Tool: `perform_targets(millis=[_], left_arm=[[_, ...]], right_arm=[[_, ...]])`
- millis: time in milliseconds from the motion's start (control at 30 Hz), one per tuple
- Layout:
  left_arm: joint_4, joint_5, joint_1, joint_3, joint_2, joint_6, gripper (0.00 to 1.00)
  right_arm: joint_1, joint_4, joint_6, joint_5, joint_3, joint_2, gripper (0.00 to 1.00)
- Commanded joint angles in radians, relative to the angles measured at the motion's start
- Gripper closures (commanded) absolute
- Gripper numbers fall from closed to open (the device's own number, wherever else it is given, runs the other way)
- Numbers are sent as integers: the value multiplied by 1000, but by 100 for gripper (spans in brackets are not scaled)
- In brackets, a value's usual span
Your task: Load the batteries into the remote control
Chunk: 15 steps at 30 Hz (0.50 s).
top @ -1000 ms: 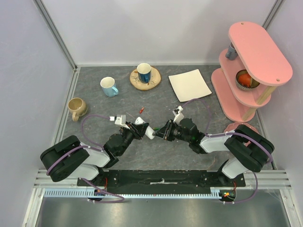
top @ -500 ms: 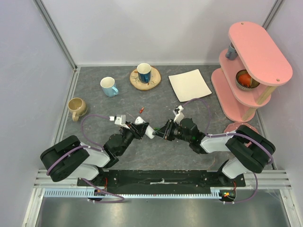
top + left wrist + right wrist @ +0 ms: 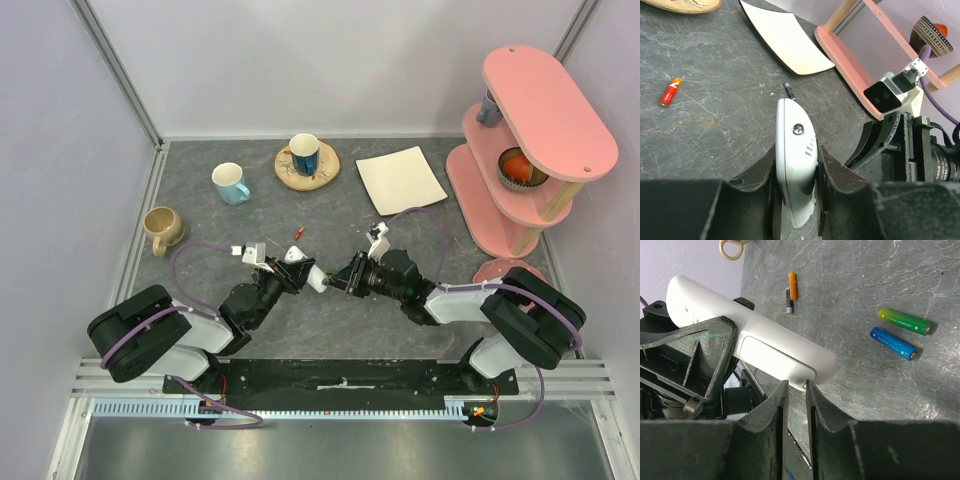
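White, slim and turned edge-up: clamping the remote control (image 3: 796, 160) between the left fingers (image 3: 760, 175), pressing on both broad faces and holding it up over the grey marbled desk (image 3: 715, 125), rounded end pointing away toward the square white plate (image 3: 785, 37). Meeting it from the opposite side with the right fingers (image 3: 772, 405), sitting nearly together with only a narrow slit between them, tips lying at the long lower edge of the remote control close to its rounded end; pinching that edge or merely touching it, impossible to tell. Not touching the green battery (image 3: 905, 321) or the blue battery (image 3: 893, 343), both resting loose on the desk side by side, almost parallel, with a gap between them, nor the red-orange battery (image 3: 669, 92), lying alone just beyond the remote control in the top view. Standing farther back on the desk: beige mug (image 3: 162, 228) at the left, light blue mug (image 3: 230, 183), dark blue mug (image 3: 304, 153) sitting on a round wooden coaster (image 3: 325, 170), and pink tiered stand (image 3: 530, 140) occupying the right side, holding a small patterned bowl (image 3: 930, 35) with something orange in it.
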Motion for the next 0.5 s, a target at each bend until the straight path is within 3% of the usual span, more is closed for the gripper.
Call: perform_targets(millis=[0, 467], left_arm=[[305, 20, -13, -6, 21, 49, 98], [305, 5, -13, -17, 8, 30, 98]], right_arm=[[9, 106, 10, -27, 35, -45, 73], [9, 86, -1, -22, 18, -59, 73]])
